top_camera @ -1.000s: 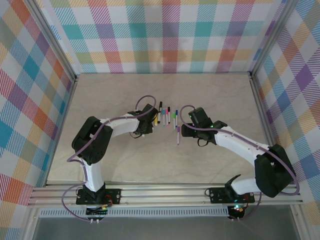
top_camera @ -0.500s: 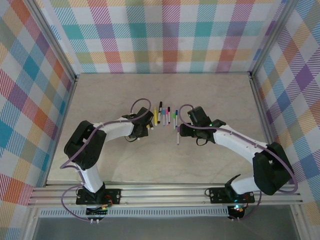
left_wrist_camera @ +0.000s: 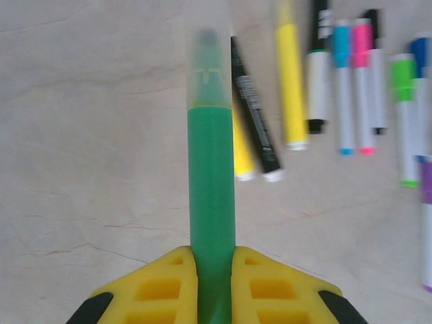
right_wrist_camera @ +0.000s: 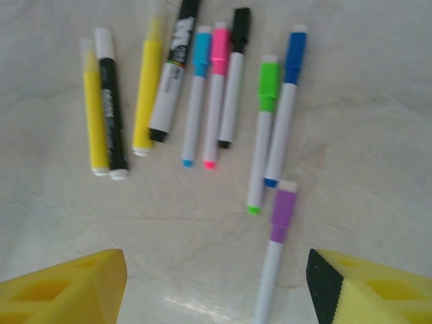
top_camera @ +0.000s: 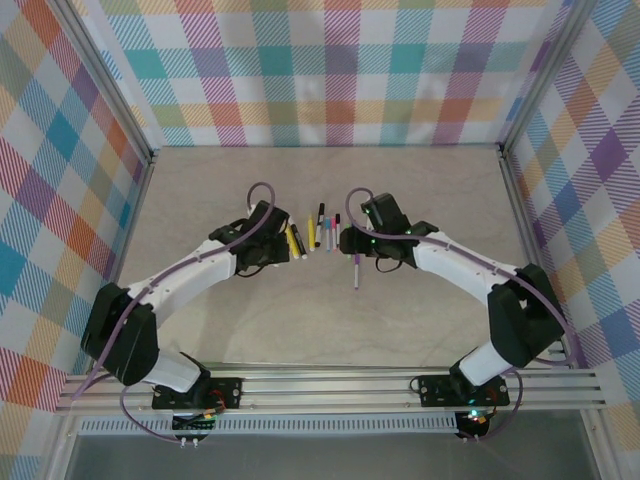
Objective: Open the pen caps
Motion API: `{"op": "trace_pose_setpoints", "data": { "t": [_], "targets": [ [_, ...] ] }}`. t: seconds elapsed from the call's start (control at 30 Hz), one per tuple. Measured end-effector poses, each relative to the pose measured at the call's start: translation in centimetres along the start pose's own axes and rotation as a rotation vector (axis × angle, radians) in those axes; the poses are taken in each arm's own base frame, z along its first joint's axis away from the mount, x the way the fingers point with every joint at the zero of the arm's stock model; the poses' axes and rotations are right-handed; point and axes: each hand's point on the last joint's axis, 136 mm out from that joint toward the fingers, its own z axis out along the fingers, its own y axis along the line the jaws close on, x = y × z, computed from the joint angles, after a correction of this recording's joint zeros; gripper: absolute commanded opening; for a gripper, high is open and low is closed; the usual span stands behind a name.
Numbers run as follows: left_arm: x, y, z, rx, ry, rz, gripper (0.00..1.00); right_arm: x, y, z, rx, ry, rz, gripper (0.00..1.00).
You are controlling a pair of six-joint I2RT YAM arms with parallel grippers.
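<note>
The green highlighter (left_wrist_camera: 211,223) is clamped by its rear end between the yellow fingers (left_wrist_camera: 155,293) of the left gripper (left_wrist_camera: 212,290), with the barrel pointing straight away from the wrist. Its cap (left_wrist_camera: 206,61) is a pale translucent sleeve, too blurred to be sure of, though it looks seated on the tip. Seen from above, this gripper sits at the left end of the row of pens (top_camera: 322,228).

Across that row in the right wrist view lie a yellow highlighter (right_wrist_camera: 93,115), a thin black pen (right_wrist_camera: 111,115) touching it, a second yellow highlighter (right_wrist_camera: 147,88) and a thick black-and-white marker (right_wrist_camera: 174,74). After these come white barrels carrying a cyan cap (right_wrist_camera: 202,50), a pink cap (right_wrist_camera: 221,48), a black cap (right_wrist_camera: 240,27), a green cap (right_wrist_camera: 268,84) and a blue cap (right_wrist_camera: 295,57), each in place on its barrel.

The purple-capped pen (right_wrist_camera: 277,263) lies just apart from the row, on its near side by the right end, with its purple cap (right_wrist_camera: 282,214) towards the row.

The right gripper (right_wrist_camera: 217,283) is spread wide and grasps nothing. It hangs over the marbled tabletop (top_camera: 430,190) at the row's right end.
</note>
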Motion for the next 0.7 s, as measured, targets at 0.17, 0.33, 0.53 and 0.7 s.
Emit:
{"op": "trace_pose_setpoints", "data": {
  "t": [0.17, 0.33, 0.53, 0.7],
  "targets": [
    [0.2, -2.6, -0.7, 0.148, 0.025, 0.003, 0.00, -1.5, 2.4, 0.7, -0.097, 0.000, 0.035, 0.61],
    [1.4, -4.1, -0.5, 0.247, 0.071, 0.009, 0.00, -2.9, 4.5, 0.6, -0.203, 0.001, 0.078, 0.55],
    [2.3, -5.3, -0.4, 0.330, 0.097, 0.014, 0.00, -3.4, 6.0, 1.0, -0.311, 0.031, 0.143, 0.54],
    [2.2, -6.3, -0.6, 0.388, 0.096, 0.021, 0.00, -3.1, 7.1, 1.8, -0.388, 0.079, 0.195, 0.54]
  ]
}}
